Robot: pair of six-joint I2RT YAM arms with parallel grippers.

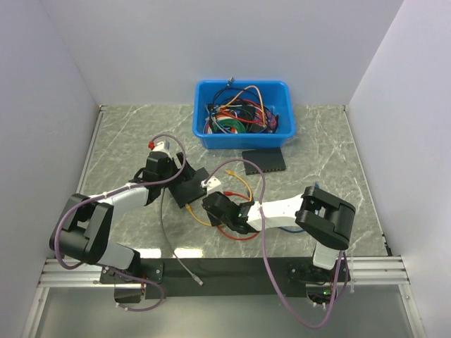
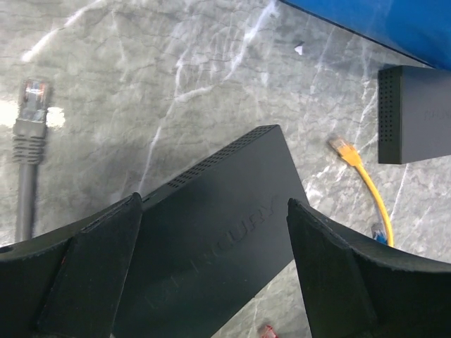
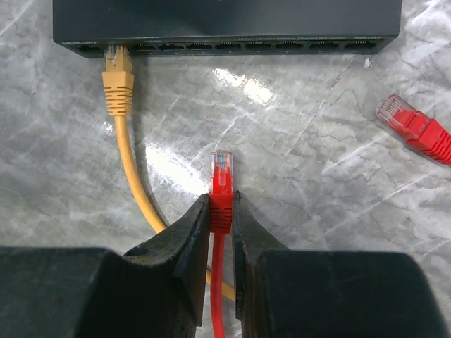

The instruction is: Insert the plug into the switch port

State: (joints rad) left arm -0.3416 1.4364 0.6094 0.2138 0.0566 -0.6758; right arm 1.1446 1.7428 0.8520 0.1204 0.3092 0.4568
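The black switch [image 3: 225, 17] lies flat with its row of ports [image 3: 224, 46] facing my right gripper [image 3: 220, 201]. That gripper is shut on the boot of a red cable's clear plug [image 3: 222, 169], which points at the ports from a short way off. An orange-yellow plug [image 3: 116, 77] sits in a port near the left end. My left gripper [image 2: 213, 203] stands open, one finger on each side of the switch [image 2: 211, 239]. By its right finger a small clear plug with blue behind it [image 2: 378, 231] lies on the table.
A blue bin [image 1: 243, 113] full of cables stands at the back, with a second black box [image 1: 264, 160] before it. A loose red plug [image 3: 409, 127], a yellow plug [image 2: 344, 148] and a grey plug [image 2: 32, 105] lie around the switch [image 1: 192, 184].
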